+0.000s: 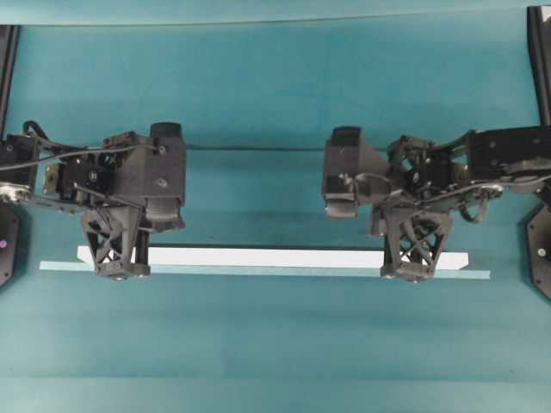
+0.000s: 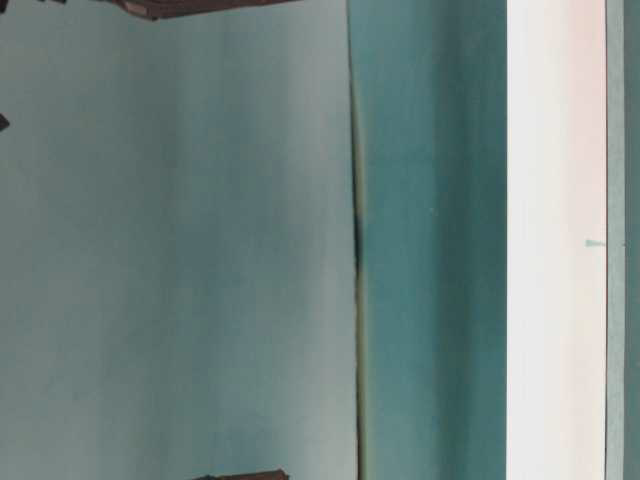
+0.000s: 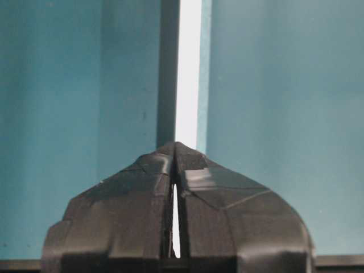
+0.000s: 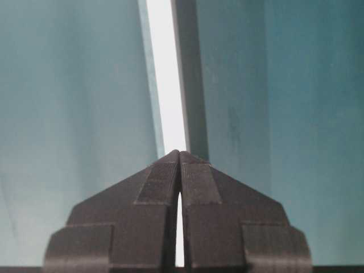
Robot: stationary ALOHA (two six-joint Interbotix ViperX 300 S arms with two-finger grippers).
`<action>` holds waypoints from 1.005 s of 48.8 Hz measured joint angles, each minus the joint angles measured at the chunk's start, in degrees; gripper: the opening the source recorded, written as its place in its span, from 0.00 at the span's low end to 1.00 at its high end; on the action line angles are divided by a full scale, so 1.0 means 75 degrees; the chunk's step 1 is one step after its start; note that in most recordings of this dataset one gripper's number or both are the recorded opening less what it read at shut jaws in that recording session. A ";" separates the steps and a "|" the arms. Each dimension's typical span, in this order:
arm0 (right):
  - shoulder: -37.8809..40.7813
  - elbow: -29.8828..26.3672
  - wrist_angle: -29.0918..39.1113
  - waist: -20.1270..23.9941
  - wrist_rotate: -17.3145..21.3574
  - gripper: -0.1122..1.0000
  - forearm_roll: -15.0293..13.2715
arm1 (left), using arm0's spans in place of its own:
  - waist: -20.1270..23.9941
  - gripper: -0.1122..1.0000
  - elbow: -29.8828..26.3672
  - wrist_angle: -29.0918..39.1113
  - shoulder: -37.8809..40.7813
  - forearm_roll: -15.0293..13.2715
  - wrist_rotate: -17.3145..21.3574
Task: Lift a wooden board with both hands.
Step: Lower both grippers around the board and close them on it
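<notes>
The long, flat white wooden board [image 1: 267, 257] lay on the teal tabletop [image 1: 275, 344], looked stiff, light and thin-edged, so I judged gripping near each end best; my left gripper [image 1: 122, 269] and right gripper [image 1: 411, 274] hovered there, jaws together, holding nothing.

Even light, perhaps slightly soft focus

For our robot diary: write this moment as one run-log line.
stage: pre-lift | board: flat on table | left claw: shut, tips over board | right claw: tips together, over board
</notes>
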 measured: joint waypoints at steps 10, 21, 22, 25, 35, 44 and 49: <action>0.0082 -0.0012 -0.0023 0.0012 -0.0012 0.70 0.0012 | -0.0012 0.40 0.0012 0.0012 0.0000 0.0000 -0.0059; 0.0164 -0.0012 -0.0082 0.0223 -0.0035 0.95 -0.0176 | -0.0152 0.95 0.0141 0.0082 0.0035 0.0000 -0.0082; 0.0176 -0.0012 -0.0082 0.0246 -0.0035 0.95 -0.0188 | -0.0176 0.97 0.0164 0.0082 0.0047 0.0012 -0.0105; 0.0211 -0.0012 -0.0105 0.0305 -0.0035 0.95 -0.0188 | -0.0199 0.98 0.0246 0.0082 0.0105 0.0000 -0.0117; 0.0398 0.0129 -0.0387 0.0363 -0.0035 0.95 -0.0211 | -0.0211 0.99 0.0516 -0.0105 0.0281 0.0012 -0.0187; 0.0680 0.0375 -0.0914 0.0410 -0.0035 0.95 -0.0211 | -0.0199 0.99 0.0902 -0.0598 0.0598 0.0000 -0.0223; 0.0855 0.0492 -0.1148 0.0398 -0.0035 0.95 -0.0211 | -0.0188 0.99 0.1020 -0.0832 0.0773 0.0000 -0.0223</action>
